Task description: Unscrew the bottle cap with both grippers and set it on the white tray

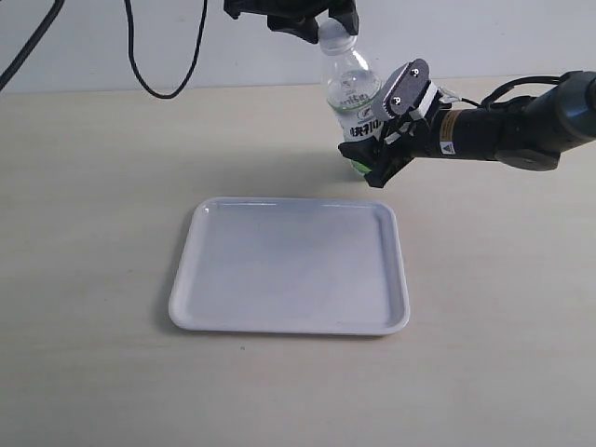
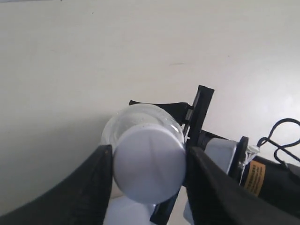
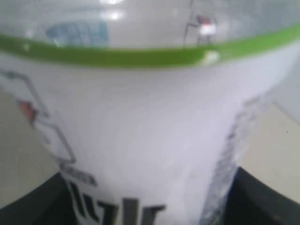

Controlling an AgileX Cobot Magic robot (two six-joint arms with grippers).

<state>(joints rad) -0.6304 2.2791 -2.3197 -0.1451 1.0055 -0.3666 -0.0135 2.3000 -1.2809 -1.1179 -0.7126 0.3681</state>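
The left gripper [image 1: 326, 26] is clenching the bottle cap [image 2: 149, 164] from both sides while the right gripper [image 1: 388, 128] is grasping the bottle [image 1: 349, 88] by its label, just beyond the white tray [image 1: 289, 270] at one o'clock.

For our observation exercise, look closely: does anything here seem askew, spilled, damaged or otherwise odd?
Only the bottle is askew. It leans instead of standing upright, with the right gripper clamped on its label and the left gripper closed on the bottle cap. No spill or damage shows, and the white tray lies flat.
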